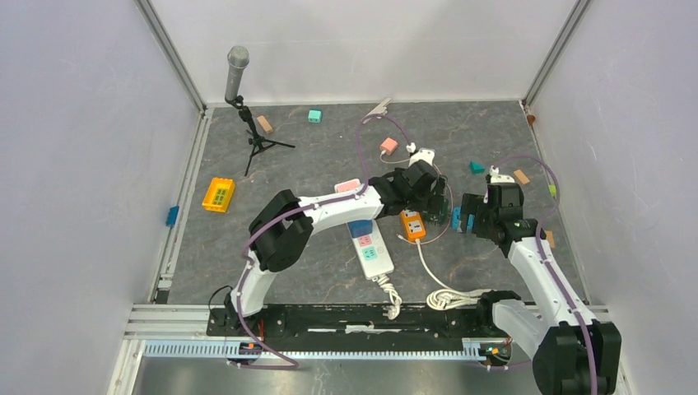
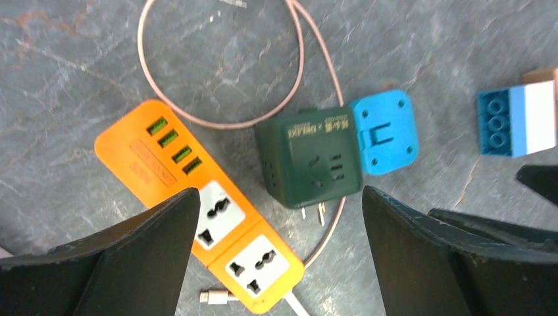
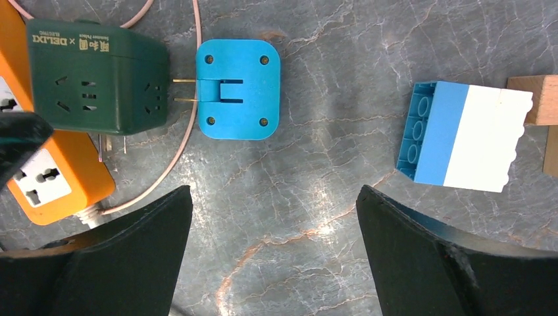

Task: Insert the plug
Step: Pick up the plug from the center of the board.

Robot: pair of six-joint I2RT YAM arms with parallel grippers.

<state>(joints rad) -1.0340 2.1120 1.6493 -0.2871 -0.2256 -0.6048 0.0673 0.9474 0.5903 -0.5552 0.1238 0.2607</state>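
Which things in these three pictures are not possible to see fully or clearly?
- Top view: white power strip, middle hidden under the left arm.
- Right wrist view: wooden block, cut by the right edge; orange power strip, cut by the left edge.
- Left wrist view: whether the prongs of the blue plug enter the green cube is unclear.

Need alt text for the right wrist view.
A blue square plastic plug lies on the grey marbled table, its two brass prongs stopping just short of the side of a dark green cube socket, not in. The right claw hangs open above, empty.
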